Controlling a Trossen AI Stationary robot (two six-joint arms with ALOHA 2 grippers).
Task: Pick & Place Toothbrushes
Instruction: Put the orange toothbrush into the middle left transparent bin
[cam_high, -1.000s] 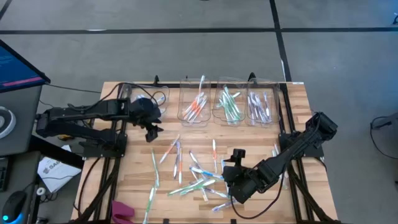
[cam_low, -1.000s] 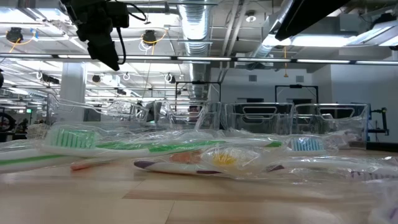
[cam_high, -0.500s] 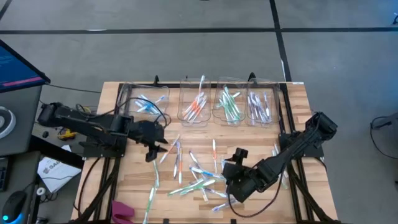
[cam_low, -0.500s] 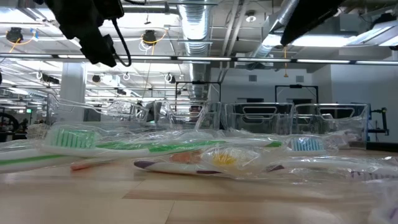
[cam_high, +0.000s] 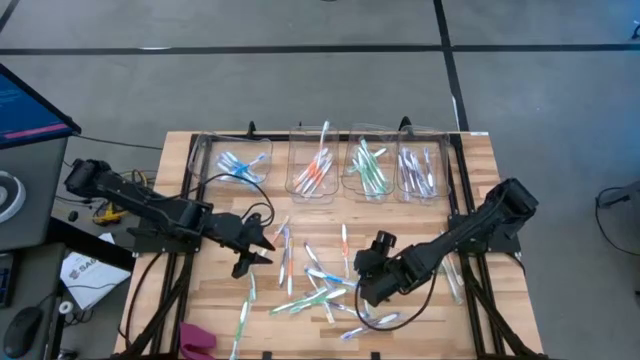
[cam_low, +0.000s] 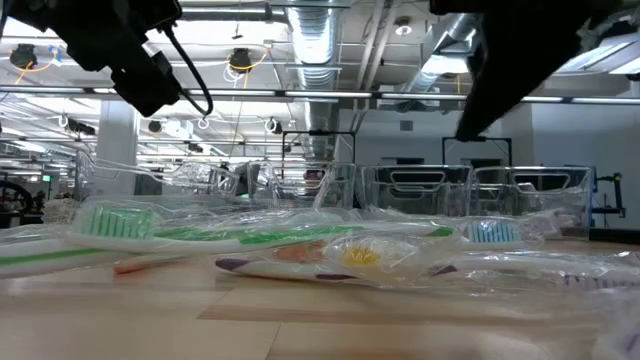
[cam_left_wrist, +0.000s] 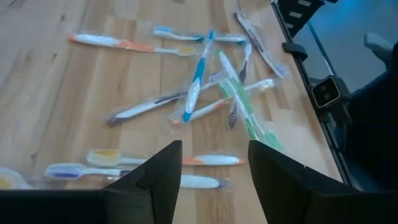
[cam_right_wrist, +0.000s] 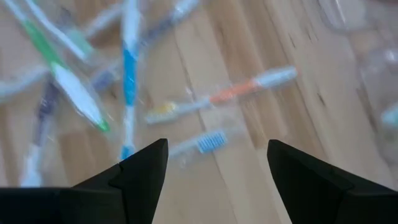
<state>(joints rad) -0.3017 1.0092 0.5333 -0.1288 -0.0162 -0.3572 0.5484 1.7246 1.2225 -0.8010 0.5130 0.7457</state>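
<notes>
Two dark robot arms lean in over a wooden table (cam_high: 215, 305) strewn with wrapped toothbrushes (cam_high: 320, 285), most of them scattered loose across the middle and near part of the boards in white, blue, green, orange and purple. The left gripper (cam_high: 252, 250) hangs just above the left edge of the scatter, its two fingers (cam_left_wrist: 155, 180) parted with nothing between them; its wrist camera looks past them at a cluster of brushes lying on the wood, a blue-handled one (cam_left_wrist: 198, 78) crossing a purple one (cam_left_wrist: 239, 102). The right gripper (cam_high: 364, 280) is low over the right side of the same pile, its fingers (cam_right_wrist: 140, 171) spread wide and empty, with an orange-accented brush (cam_right_wrist: 227, 96) and a short blue-bristled one (cam_right_wrist: 199, 143) on the table ahead of it. Along the far edge of the table stand four clear plastic bins (cam_high: 325, 165) in a row, each already holding sorted brushes: blue in the leftmost (cam_high: 238, 165), orange-red in the next (cam_high: 316, 172), green in the third (cam_high: 368, 168) and purple in the rightmost (cam_high: 418, 170). From table height, the wrapped brushes (cam_low: 300, 245) lie in a glinting heap in front of the bins (cam_low: 420, 190), with both arms dark against the ceiling lights of the room behind.
</notes>
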